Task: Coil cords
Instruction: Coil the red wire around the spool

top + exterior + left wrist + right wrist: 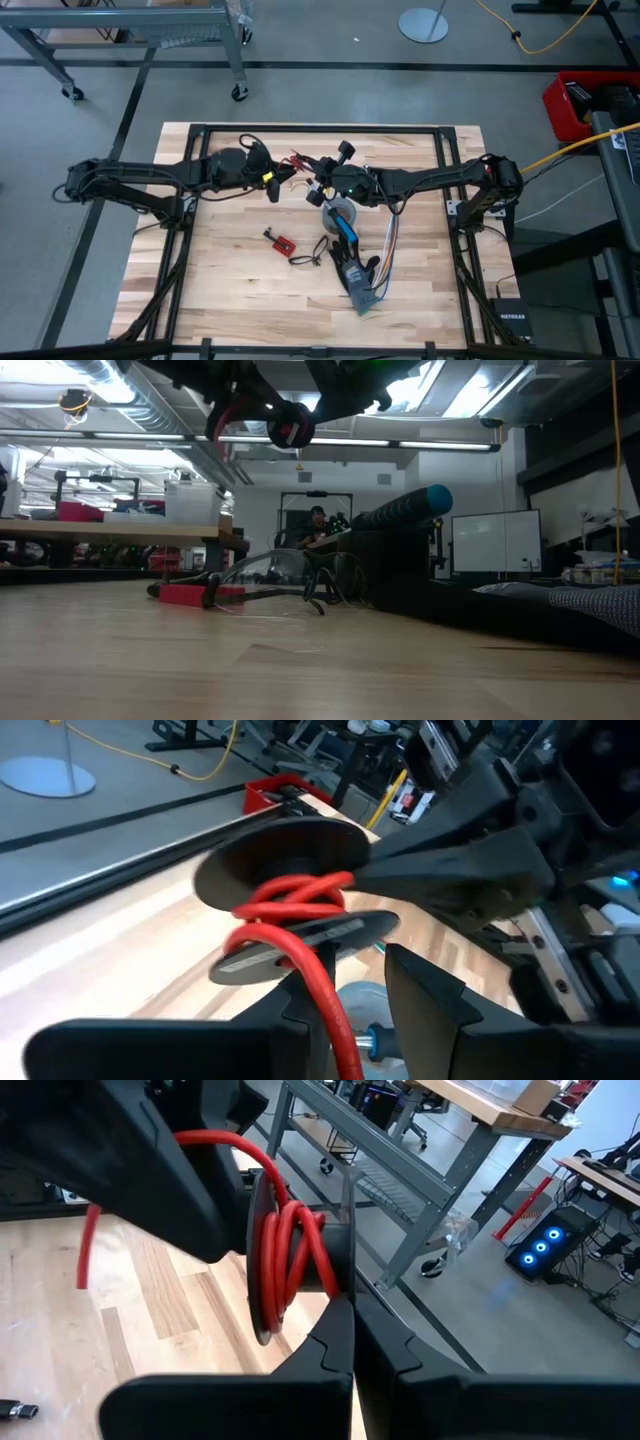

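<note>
Left gripper (345,1010): fingers parted, thick red cord (295,915) running between them. Right gripper (350,1330): jaws shut on a black double-disc spool (265,1260), cord coiled around it, raised over the wooden table (230,290), twelve o'clock of the grey tape roll (340,212).

Both arms meet above the middle of the table (220,300), crowding the air there around the spool wound with red cord (295,910). Below them the grey tape roll (341,212), the blue-handled tool (345,232), the ribbon wires (388,245) and the small red board (283,242) block the centre and right-hand boards. The left-hand and near boards lie open.
</note>
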Robot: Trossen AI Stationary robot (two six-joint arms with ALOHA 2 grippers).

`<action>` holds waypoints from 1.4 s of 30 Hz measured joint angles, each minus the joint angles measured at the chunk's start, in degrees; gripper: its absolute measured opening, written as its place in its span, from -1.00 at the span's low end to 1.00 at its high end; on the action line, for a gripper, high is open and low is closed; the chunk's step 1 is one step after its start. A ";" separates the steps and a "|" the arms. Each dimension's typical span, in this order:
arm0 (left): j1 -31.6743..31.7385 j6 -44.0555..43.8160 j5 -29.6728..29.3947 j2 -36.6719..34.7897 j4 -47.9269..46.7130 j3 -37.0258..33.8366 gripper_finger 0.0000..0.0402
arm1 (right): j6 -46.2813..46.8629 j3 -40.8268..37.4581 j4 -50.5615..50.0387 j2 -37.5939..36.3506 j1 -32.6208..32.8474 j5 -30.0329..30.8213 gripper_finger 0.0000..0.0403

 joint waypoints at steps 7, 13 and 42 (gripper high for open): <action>-2.55 -0.57 0.84 0.00 -0.19 0.00 -0.58 | -0.04 0.00 -0.04 0.00 0.06 0.00 -1.00; -3.98 -0.55 0.84 0.00 -0.49 0.00 -0.58 | -0.15 0.00 -0.13 0.00 0.02 0.07 -1.00; -6.59 -2.79 -3.48 -7.00 -14.78 0.02 -0.58 | -1.45 0.00 -2.40 -0.09 0.00 0.00 -1.00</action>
